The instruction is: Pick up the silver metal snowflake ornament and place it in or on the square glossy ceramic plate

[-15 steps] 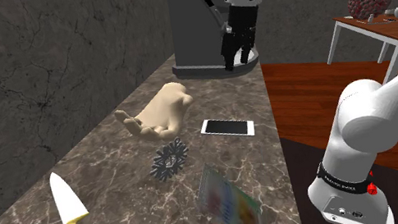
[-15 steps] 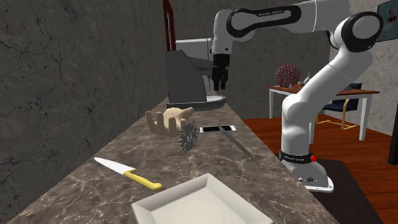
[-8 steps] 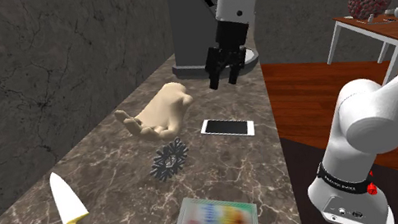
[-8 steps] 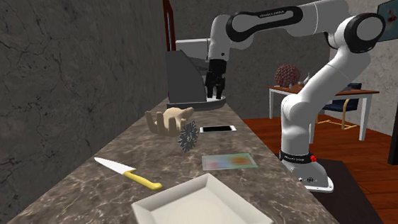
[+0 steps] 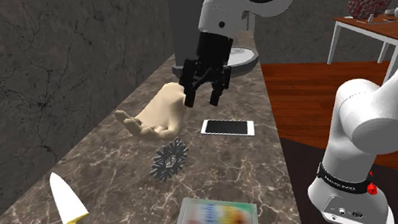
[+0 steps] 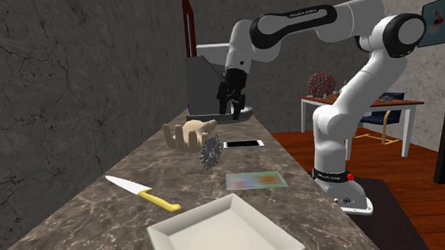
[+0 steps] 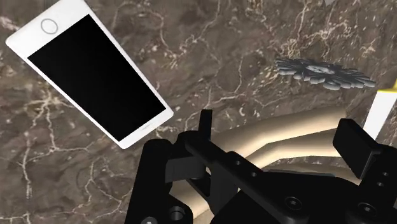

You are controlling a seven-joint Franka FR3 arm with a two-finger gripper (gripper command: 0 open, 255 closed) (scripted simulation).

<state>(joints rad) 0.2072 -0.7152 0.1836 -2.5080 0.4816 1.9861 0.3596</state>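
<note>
Jaws parted | over beige hand | snowflake ornament near it, untouched

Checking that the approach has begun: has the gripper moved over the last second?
Yes. In the shoulder view the gripper has left the base of the grey machine and come down and left, toward the beige hand model.

Shoulder camera sits high beside the arm's base, looking down at the phone. Second camera's low, beyond the plate, facing that same phone. Wrist camera hangs close above it.
</note>
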